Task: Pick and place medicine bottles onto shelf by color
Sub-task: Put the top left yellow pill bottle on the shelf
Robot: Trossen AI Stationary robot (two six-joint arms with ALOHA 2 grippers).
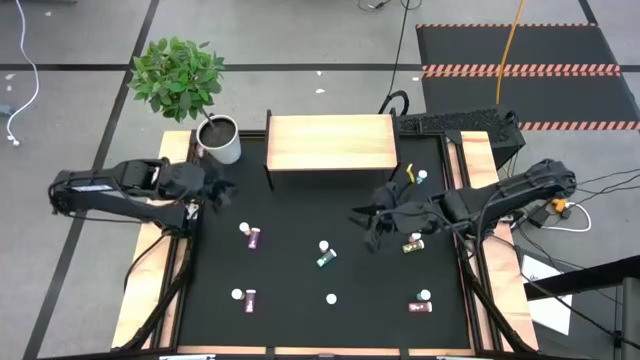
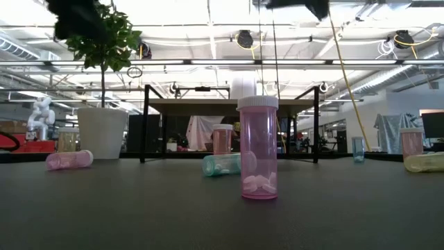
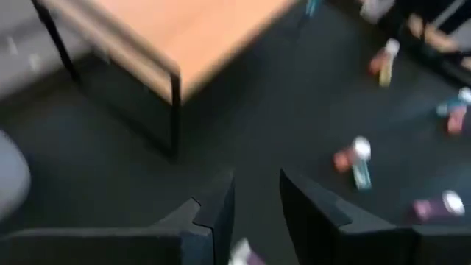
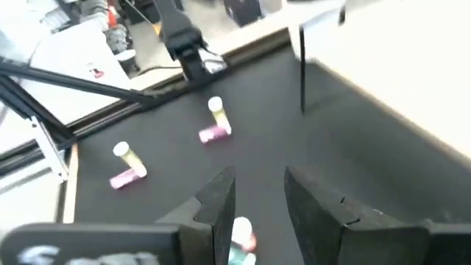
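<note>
Several small medicine bottles with white caps are spread over the black table top. A pink one (image 1: pixel 251 236) lies left of centre, a teal one (image 1: pixel 325 254) in the middle, and a yellow one (image 1: pixel 413 243) on the right. One pink bottle (image 2: pixel 258 149) stands upright near the front edge. The wooden shelf (image 1: pixel 332 142) stands on thin dark legs at the far side, its top bare. My left gripper (image 1: pixel 215 195) hovers open near the pot, with nothing between its fingers (image 3: pixel 221 213). My right gripper (image 1: pixel 365 220) hovers open just right of the teal bottle, also with nothing between its fingers.
A white pot (image 1: pixel 222 140) with a green plant stands at the shelf's left end, close to my left gripper. Another teal bottle (image 1: pixel 420 178) stands by the shelf's right legs. More pink bottles lie near the front edge (image 1: pixel 244 298) (image 1: pixel 421 304). Wooden rails border the table's left and right sides.
</note>
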